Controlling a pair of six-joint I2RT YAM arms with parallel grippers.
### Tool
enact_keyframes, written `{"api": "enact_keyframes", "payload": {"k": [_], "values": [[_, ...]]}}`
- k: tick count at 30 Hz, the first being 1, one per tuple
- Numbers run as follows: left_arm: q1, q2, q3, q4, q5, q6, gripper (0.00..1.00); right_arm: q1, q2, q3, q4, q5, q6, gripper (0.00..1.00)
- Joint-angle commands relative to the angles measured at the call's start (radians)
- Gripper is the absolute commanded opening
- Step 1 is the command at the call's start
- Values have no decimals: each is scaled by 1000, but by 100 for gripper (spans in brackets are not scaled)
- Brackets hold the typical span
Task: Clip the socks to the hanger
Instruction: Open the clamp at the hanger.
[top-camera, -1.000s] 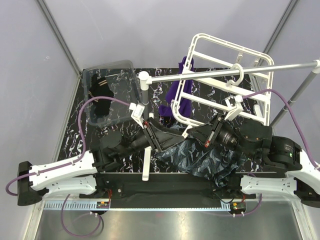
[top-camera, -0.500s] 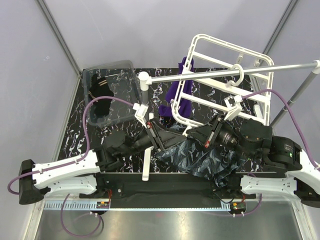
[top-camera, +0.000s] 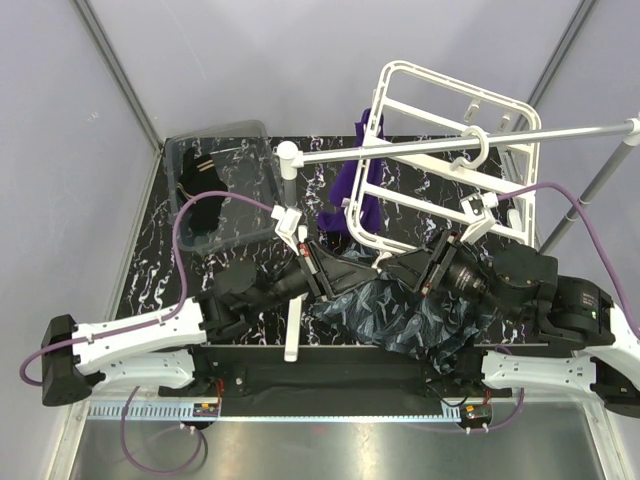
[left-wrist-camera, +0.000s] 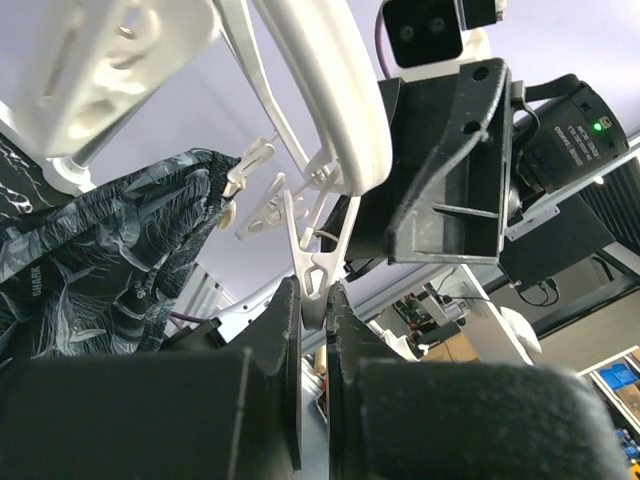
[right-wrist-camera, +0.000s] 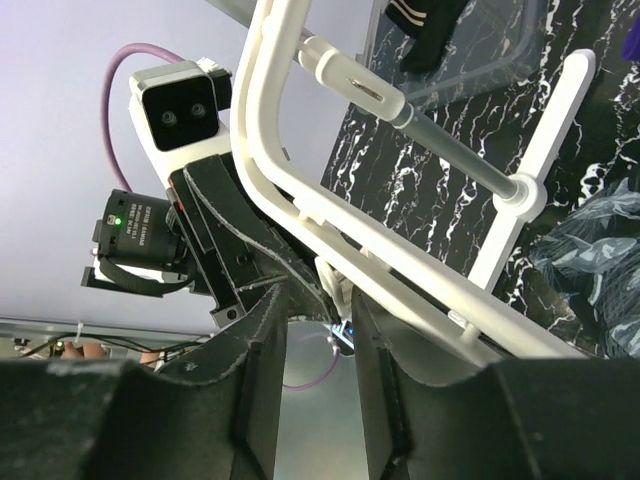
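Up on the grey rod (top-camera: 560, 132), the hanger (right-wrist-camera: 250, 100) is hooked and tilted. One purple sock (top-camera: 352, 190) already dangles from its left side. That one looks clipped, though the clip holding it is too small to make out.

The rest is not all done. A dark patterned sock (top-camera: 400, 315) hangs from a white clip below the frame, between the two arms. A black sock (top-camera: 203, 222) sits in the clear bin (top-camera: 225, 130) at the far left, well apart from the hanger. By my reading the task is perhaps two thirds through, with at least one sock left to fasten.

The left end effector (left-wrist-camera: 315, 300) is nearly closed, its fingers pinching the tail of a white clip (left-wrist-camera: 308, 262) that hangs from the frame's rim. Whether the clip's mouth is open under the squeeze I cannot tell. No sock is in that clip — the patterned sock shows off to its side in the left wrist view, not between its tips.

The right end effector (right-wrist-camera: 320, 300) has its fingers apart around the white clip near the lower rim of the hanger, directly facing the left one. Neither carries a sock — one would have to be brought up to the clip next.
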Motion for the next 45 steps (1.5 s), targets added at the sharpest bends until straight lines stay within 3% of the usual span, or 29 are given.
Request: {"api": "enact_keyframes", "payload": {"k": [1, 7, 10, 16, 19, 23, 29, 39, 45], "values": [[-3, -5, 5, 96, -11, 20, 0, -5, -14, 2, -51, 64, 39, 41], [-7, 30, -15, 201, 15, -15, 0, -4, -43, -30, -54, 50, 54, 45], [-12, 53, -5, 254, 44, -40, 0, -5, -34, -42, -37, 42, 37, 53], [-15, 49, 27, 210, 24, -3, 0, -4, -11, 7, -75, -39, -52, 60], [-18, 46, 3, 260, 18, -5, 0, -4, -81, -59, -37, -33, -36, 62], [-26, 69, 7, 334, 50, -31, 0, -4, -164, -159, 66, 1, -27, 63], [-36, 78, 16, 348, 64, -46, 0, -4, -161, -219, 243, 65, -44, 63], [-36, 92, -19, 383, 63, -86, 0, -4, -106, -153, 282, 139, -58, 61], [-35, 101, -30, 394, 64, -97, 0, -4, -112, -156, 331, 156, -81, 53]]}}
